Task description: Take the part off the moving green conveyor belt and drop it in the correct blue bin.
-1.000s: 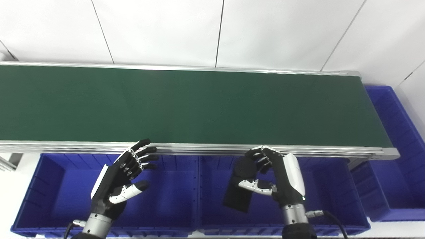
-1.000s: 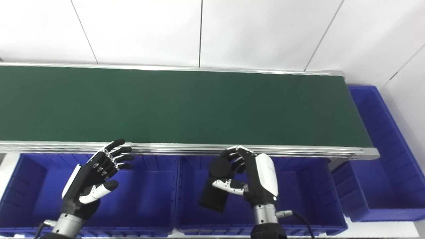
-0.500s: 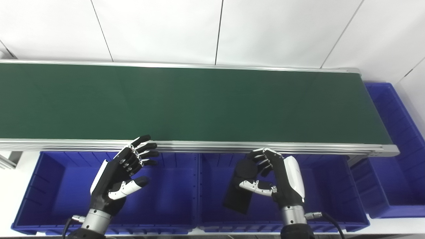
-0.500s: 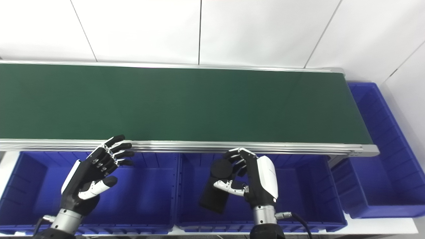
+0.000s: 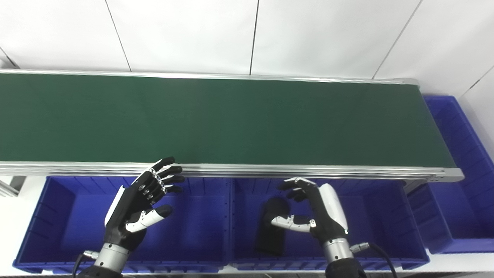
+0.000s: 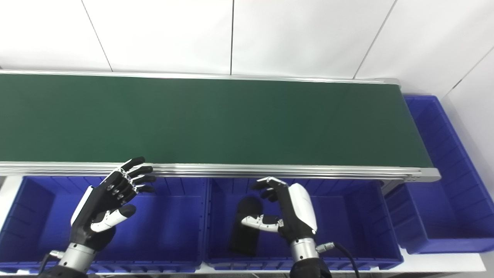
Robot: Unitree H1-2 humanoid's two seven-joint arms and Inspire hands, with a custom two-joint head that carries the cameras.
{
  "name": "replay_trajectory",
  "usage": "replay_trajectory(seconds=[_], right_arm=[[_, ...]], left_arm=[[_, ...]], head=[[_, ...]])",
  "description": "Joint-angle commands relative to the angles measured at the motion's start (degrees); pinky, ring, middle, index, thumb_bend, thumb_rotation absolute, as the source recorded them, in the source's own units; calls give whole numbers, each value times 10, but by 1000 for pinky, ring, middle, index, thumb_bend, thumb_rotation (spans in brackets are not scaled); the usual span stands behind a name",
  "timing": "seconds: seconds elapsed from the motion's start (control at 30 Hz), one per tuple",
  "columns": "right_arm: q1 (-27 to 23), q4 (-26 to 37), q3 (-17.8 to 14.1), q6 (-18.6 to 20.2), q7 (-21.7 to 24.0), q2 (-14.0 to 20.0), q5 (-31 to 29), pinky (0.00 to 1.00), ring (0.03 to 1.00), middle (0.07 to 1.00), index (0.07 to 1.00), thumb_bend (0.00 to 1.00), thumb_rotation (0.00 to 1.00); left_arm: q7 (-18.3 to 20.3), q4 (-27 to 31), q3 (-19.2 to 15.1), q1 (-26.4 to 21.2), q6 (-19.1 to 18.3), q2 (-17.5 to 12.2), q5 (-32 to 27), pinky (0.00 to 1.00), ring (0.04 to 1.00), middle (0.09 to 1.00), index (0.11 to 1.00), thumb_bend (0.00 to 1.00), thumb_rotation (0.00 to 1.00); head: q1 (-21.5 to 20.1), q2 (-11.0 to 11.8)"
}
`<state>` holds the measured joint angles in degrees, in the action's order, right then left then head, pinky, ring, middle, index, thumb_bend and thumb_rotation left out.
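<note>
**Dark part falls into the middle bin, right hand spread above it**

At the far left, the green conveyor belt [image 5: 216, 119] runs out of the picture, so its left end is cut off; its right end reaches over the third bin. Both arms are cut off at the bottom edge, showing only wrists and hands.

There are three blue bins. The left bin [image 5: 46, 251] sits below the belt's near rail, and the left hand [image 5: 141, 202] hovers over it with fingers apart and curled slightly, holding nothing. Its fingertips [image 5: 170, 170] reach close to the rail [image 5: 239, 170].

Into the middle bin [image 5: 382, 216] falls the one part [image 5: 272, 227], a dark, oblong piece not yet on the bin floor; its shape is hard to make out against the blue, and the thumb crosses in front of it. The right hand [image 5: 312, 210] is above it, fingers loosened and apart, gripping nothing.

The right bin [image 5: 459, 216] stands partly under the belt's end, its far side cut off by the picture edge. The belt surface shows open room along its whole visible length.
</note>
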<state>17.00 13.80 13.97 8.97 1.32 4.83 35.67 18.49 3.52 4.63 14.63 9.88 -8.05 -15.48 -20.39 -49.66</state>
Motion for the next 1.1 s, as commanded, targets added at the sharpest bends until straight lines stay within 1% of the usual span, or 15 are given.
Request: replay_trajectory(seconds=[0.0,0.13,0.17,0.37,0.53,0.6,0.7,0.73,0.77,0.83,0.9,1.0,1.07], right_arm=[[-8,25,8,13,15,9,16,715,806,832,810,862,285],[-14,23,21,20,29,21,33,717,819,850,834,882,359],[-15,22,22,19,30,23,35,733,833,857,842,888,375],[-17,24,27,17,34,24,47,781,879,882,861,896,427],[-19,33,37,12,33,19,53,798,894,890,876,869,468],[-22,38,44,5,35,11,40,776,881,889,876,850,482],[-28,34,58,-20,28,-8,9,724,844,879,867,834,491],[-30,29,61,-30,23,-15,-6,715,832,872,860,833,492],[-32,25,63,-34,20,-23,-19,708,817,859,849,833,484],[-31,12,62,-52,12,-43,-66,700,782,825,827,836,452],[-29,-7,60,-80,0,-60,-102,686,760,806,818,836,435],[-29,-37,58,-118,-15,-71,-126,663,733,783,815,829,434],[-32,-53,55,-134,-19,-72,-139,657,740,783,812,815,467]], left_arm=[[1,19,-3,-5,7,-2,0,624,703,760,817,987,401],[2,17,-2,-5,8,-3,-1,632,707,766,824,981,400],[2,17,-2,-5,7,-3,0,632,706,767,827,980,403],[1,17,-3,-5,8,-2,2,628,706,768,824,977,399],[2,15,-2,-5,8,-2,0,634,710,769,822,974,389],[3,12,-2,-6,8,-1,-2,634,709,769,823,976,384],[2,11,0,-6,11,0,2,631,706,765,820,975,386],[1,10,1,-6,12,1,5,629,706,764,818,980,387],[1,8,1,-6,13,2,6,627,705,763,816,987,393],[1,7,2,-5,12,3,6,625,704,762,814,995,392],[-1,6,3,-3,15,4,12,622,701,760,813,998,398],[1,2,5,-2,19,7,16,622,705,762,811,1000,400],[3,-3,7,-2,24,8,18,635,714,769,813,995,387]], head=[[1,-1],[1,0],[1,0],[1,2],[3,4],[7,7],[16,13],[19,19],[19,19],[24,24],[29,28],[41,35],[50,41]])
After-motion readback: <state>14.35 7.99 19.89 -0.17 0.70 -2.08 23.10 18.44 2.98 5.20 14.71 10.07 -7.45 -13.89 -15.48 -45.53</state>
